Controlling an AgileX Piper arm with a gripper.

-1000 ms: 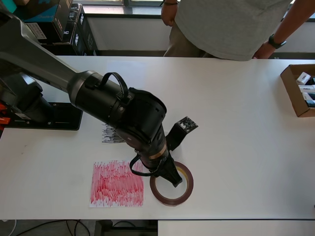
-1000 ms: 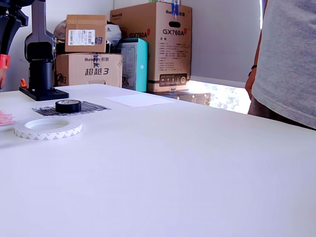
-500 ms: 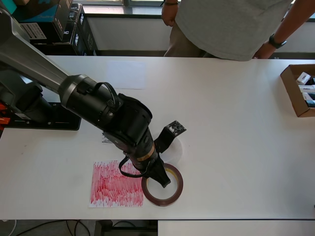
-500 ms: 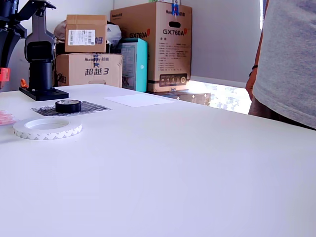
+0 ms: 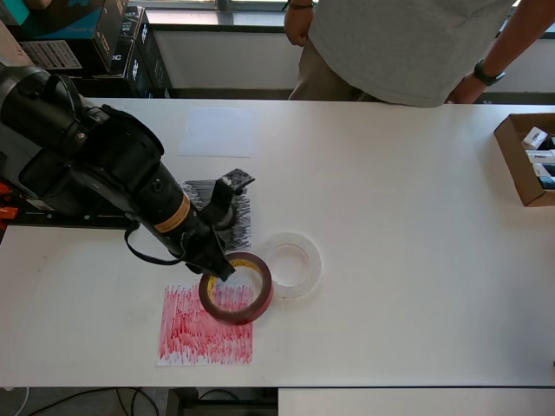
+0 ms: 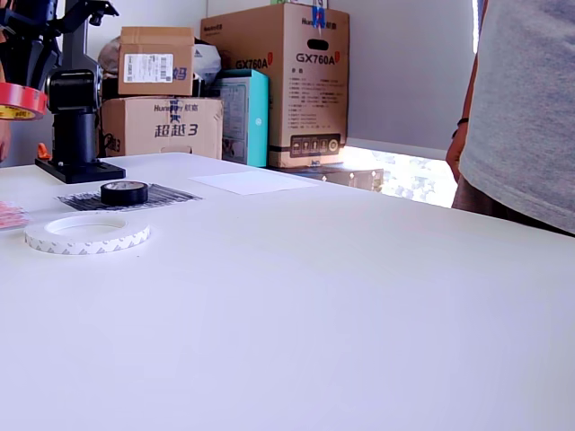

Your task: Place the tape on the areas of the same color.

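In the overhead view my gripper (image 5: 218,267) is shut on the wall of the dark-red tape roll (image 5: 238,290). It holds the roll over the upper right corner of the red scribbled patch (image 5: 199,338). The exterior view shows this roll (image 6: 20,101) raised well above the table at the view's left edge. The translucent white roll (image 5: 293,264) (image 6: 87,233) lies flat on bare table just right of it. The small black roll (image 6: 124,191) sits on the black scribbled patch (image 6: 171,195) (image 5: 243,225); from overhead the arm hides it. The plain white sheet (image 5: 217,132) (image 6: 252,182) lies farther back.
A person (image 5: 408,43) stands at the table's far edge. An open cardboard box (image 5: 512,160) with small items sits at the overhead view's right edge. The arm's base (image 5: 87,204) (image 6: 76,108) is at the left. Stacked cartons (image 6: 274,81) stand behind the table.
The gripper has carried the dark-red roll left, up to the red patch's corner. The arm has drawn back, uncovering the white roll and the black patch.
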